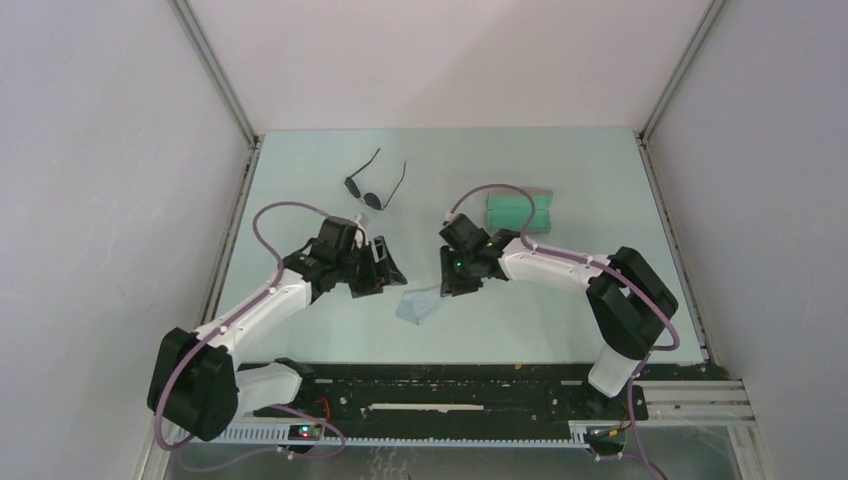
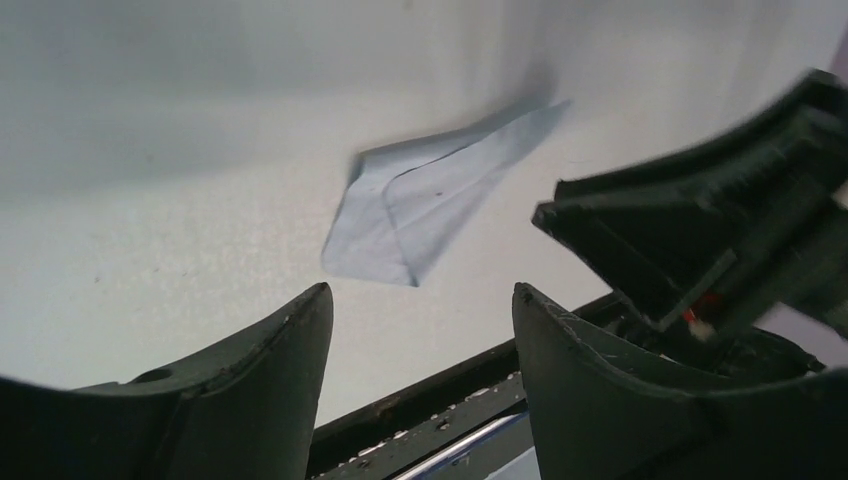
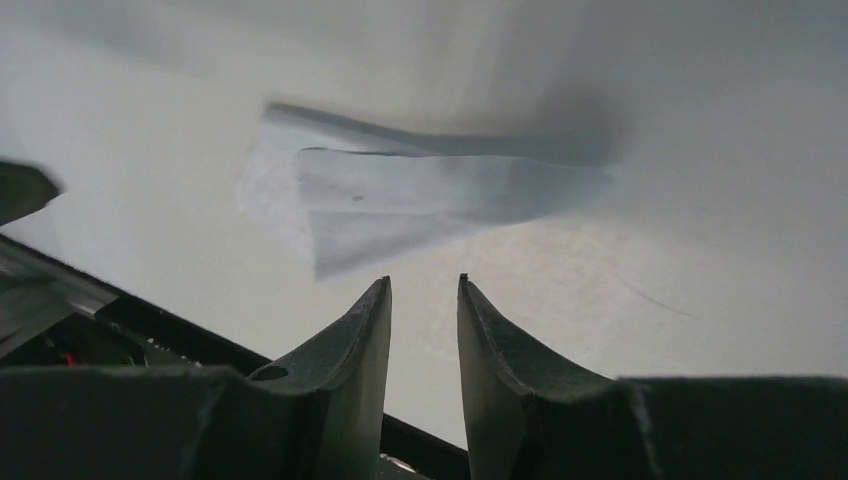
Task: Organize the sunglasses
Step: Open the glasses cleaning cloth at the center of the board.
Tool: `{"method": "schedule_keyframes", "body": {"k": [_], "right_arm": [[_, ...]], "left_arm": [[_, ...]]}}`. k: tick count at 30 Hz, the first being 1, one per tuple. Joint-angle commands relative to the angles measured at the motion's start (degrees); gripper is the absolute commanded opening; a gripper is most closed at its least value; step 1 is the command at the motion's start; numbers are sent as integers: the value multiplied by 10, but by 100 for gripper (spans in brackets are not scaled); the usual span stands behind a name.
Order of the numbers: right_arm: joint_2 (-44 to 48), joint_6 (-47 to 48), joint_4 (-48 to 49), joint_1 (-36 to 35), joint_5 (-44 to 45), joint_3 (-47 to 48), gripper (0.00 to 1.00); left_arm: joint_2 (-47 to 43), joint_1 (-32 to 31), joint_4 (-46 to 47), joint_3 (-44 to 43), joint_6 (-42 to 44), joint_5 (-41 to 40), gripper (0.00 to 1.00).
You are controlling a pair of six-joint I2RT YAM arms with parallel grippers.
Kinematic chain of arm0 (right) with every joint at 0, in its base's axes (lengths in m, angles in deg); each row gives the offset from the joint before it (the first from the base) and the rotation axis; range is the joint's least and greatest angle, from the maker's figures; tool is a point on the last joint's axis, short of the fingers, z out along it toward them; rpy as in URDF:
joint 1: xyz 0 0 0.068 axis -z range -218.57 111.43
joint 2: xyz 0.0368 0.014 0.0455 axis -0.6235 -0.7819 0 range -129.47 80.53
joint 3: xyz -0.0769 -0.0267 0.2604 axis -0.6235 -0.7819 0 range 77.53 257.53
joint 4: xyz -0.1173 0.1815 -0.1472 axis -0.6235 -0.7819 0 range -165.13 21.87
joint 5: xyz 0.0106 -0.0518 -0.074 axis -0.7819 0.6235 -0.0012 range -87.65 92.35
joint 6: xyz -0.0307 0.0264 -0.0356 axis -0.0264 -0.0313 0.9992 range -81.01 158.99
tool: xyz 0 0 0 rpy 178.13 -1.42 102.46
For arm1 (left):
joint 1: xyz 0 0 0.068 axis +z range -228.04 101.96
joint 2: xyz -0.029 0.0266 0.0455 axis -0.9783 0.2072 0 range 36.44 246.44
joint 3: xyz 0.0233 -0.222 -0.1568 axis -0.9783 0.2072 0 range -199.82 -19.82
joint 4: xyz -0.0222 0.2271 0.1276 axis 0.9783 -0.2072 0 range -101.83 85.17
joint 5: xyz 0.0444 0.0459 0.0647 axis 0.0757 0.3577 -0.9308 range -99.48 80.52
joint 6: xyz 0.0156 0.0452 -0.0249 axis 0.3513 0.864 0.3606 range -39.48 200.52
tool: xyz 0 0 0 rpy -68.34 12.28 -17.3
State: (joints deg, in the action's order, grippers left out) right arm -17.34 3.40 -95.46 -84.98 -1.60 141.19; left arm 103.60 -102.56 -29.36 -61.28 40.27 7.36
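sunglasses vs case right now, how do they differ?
Look: the sunglasses are thin black wire with dark lenses, while the case is a blocky oblong showing green lining.
Place: the sunglasses lie left of centre, the case right of centre.
Shared: both are opened out, temples unfolded and case lid open, and both rest on the far part of the table with nothing gripping them.

pale table: sunglasses far left, green-lined case far right, blue cloth near ctr.

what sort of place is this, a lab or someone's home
Probably a robot lab test cell: plain white walls in a metal frame, with the left arm and right arm bolted to a rail at the table edge.
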Motion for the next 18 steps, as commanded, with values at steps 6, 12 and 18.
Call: {"method": "schedule_keyframes", "body": {"k": [6,12,18], "right_arm": [[-55,23,-15,-110,102,98,40],[-113,8,-31,-136,136,144,40],[-130,-8,-29,-145,179,153,39]], "left_arm": [[-108,104,-34,25,-49,-78,71],[-145,147,-67,16,-48,-96,72],[-135,150,-70,25,-37,-86,73]]}}
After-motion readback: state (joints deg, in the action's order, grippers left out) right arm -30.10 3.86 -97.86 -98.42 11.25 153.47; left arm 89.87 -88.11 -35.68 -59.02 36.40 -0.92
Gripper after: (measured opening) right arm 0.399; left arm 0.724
